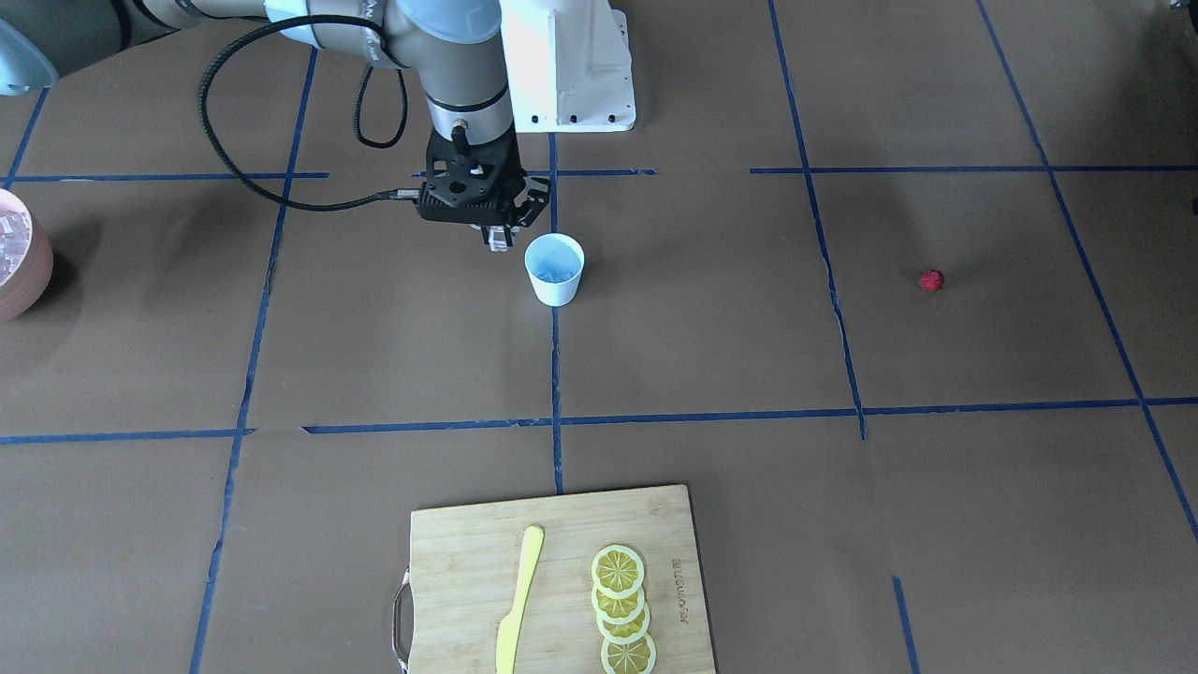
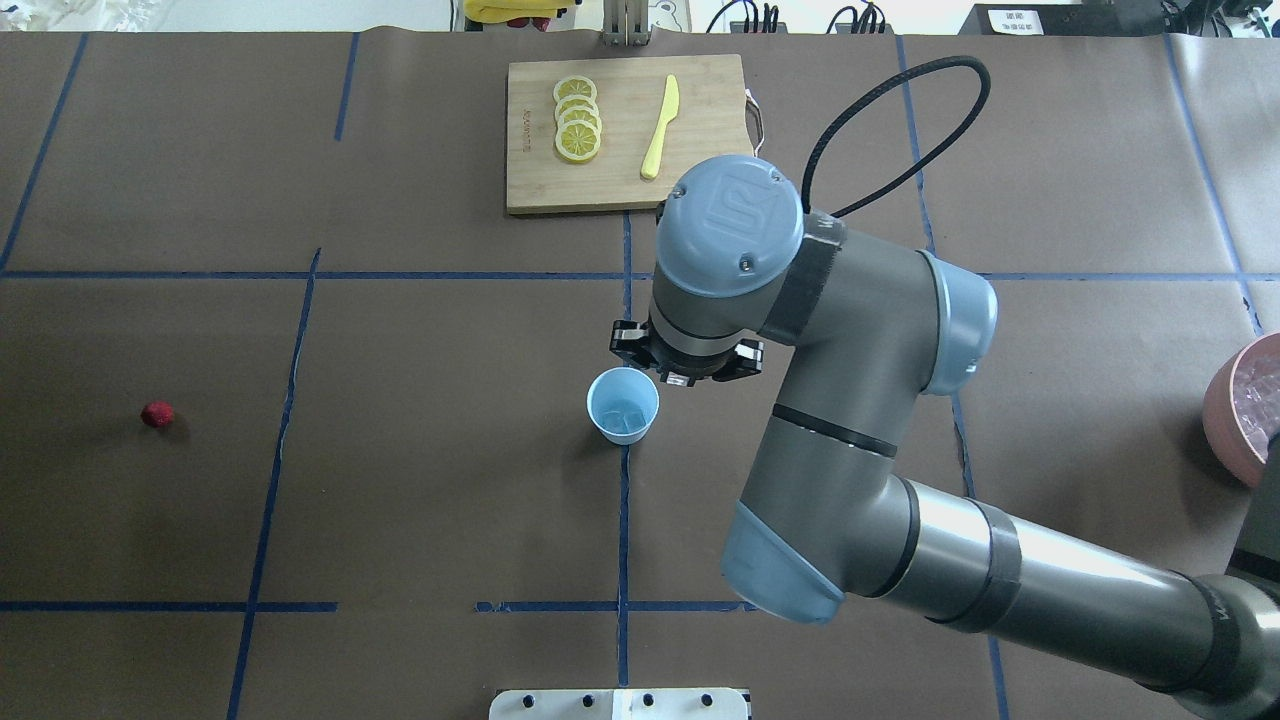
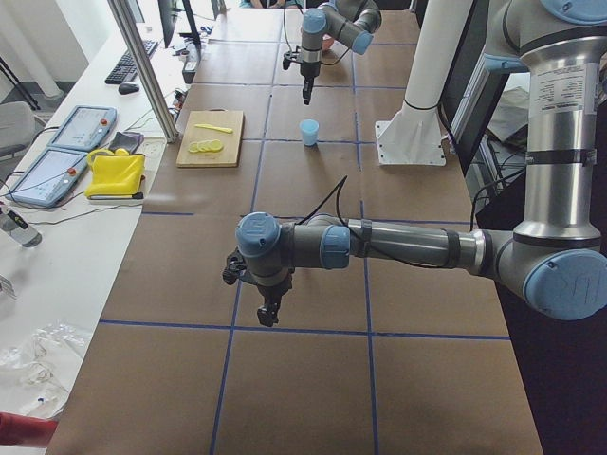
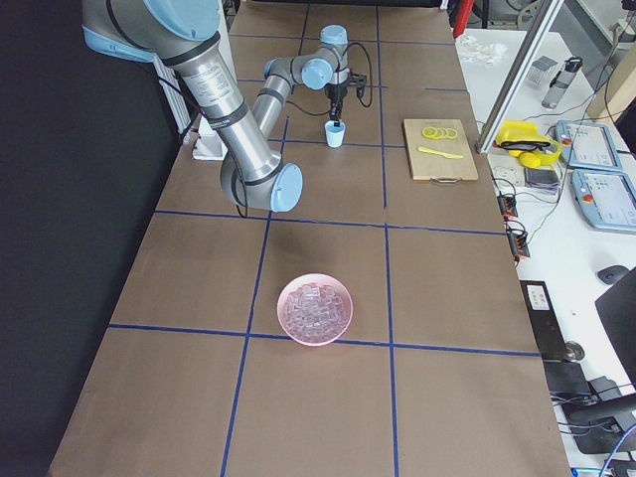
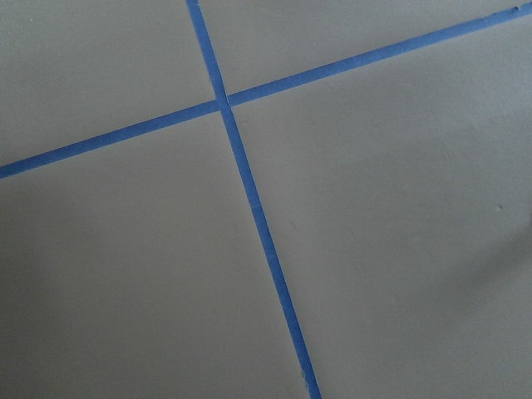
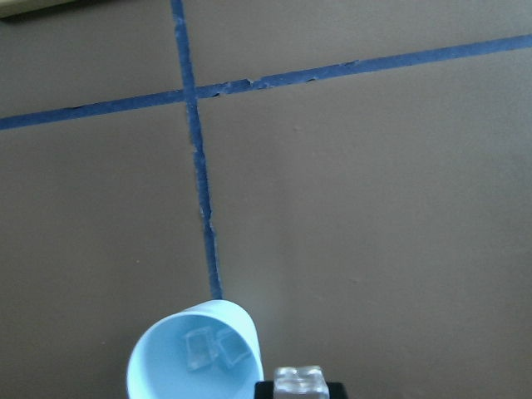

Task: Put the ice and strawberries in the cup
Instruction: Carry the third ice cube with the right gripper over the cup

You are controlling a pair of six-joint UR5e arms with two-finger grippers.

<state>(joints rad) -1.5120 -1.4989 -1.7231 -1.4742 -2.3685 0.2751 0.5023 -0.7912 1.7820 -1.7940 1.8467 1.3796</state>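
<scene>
**A:** Biggest first. One table (image 1: 749,328) and two arms. The right arm (image 2: 850,400) reaches to the middle, and the left arm (image 3: 398,246) stretches over the left end.

**B:** One cutting board (image 1: 459,562) at the far edge. One pink bowl (image 2: 1222,415) at the right end holds more ice (image 4: 315,309) than I can count. One cup (image 1: 554,285) stands mid-table on a blue tape line (image 5: 241,166).

**A:** The board carries one yellow knife (image 1: 519,599) and four lemon slices (image 1: 618,571) in an overlapping row. Two ice cubes (image 6: 199,349) lie in the cup. One berry (image 1: 931,280) sits alone, well to the cup's left.

**B:** And the right gripper (image 1: 499,236)?

**A:** It's clamped on a single cube (image 6: 298,381), just beside the cup's rim on its right. The right wrist camera shows that grip and the cup's contents. In the overhead view the wrist covers the fingertips.

**B:** The bowl is cut off in the front view, but the right-end view shows it whole.

**A:** The left gripper (image 3: 268,313) shows only in the left-end view, so I can't tell whether its fingers are apart or together.
</scene>
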